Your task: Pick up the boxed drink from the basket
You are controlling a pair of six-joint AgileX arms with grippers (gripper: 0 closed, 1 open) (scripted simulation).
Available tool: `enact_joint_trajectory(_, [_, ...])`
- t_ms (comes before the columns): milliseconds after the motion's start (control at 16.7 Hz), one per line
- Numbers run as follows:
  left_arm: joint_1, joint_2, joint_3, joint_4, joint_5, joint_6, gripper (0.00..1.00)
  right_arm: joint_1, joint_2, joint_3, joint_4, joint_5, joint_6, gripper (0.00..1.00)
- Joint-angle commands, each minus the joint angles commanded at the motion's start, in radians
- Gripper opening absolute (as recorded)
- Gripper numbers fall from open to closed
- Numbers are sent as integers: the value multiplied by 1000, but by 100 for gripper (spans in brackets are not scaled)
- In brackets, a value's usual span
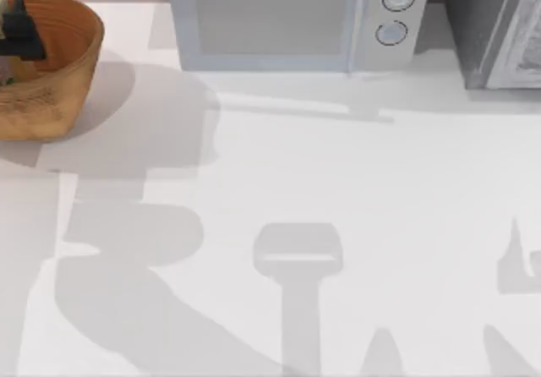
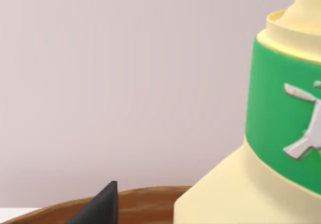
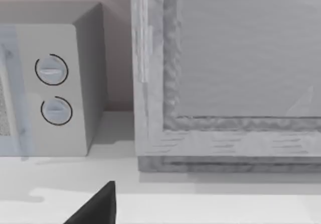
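The round orange-brown basket (image 1: 59,64) stands at the table's far left back corner. My left gripper (image 1: 17,30) hangs dark over its inside. In the left wrist view the boxed drink (image 2: 281,133) looms very close, pale cream-yellow with a green band and a light leaf print. One black fingertip (image 2: 103,206) stands apart from the drink's side, over the basket's brown rim (image 2: 145,201). The left gripper is open. A matching black fingertip (image 3: 100,206) of my right arm points at the table before the microwave, and that gripper is open too.
A white microwave (image 1: 292,18) with two round knobs stands at the back middle. A grey box-like cabinet (image 1: 494,26) stands at the back right, close in front of the right wrist. Arm shadows lie across the white table (image 1: 338,166).
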State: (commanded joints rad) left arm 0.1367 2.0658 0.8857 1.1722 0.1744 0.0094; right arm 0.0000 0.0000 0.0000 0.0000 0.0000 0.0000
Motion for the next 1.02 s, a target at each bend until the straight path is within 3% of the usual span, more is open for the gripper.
enact_joint_trajectory(720, [0,0,0,0,0,0,2,0,0,0,0,0,0,100])
enact_joint_trajectory(1020, [0,0,0,0,0,0,0,0,0,0,0,0,0,100])
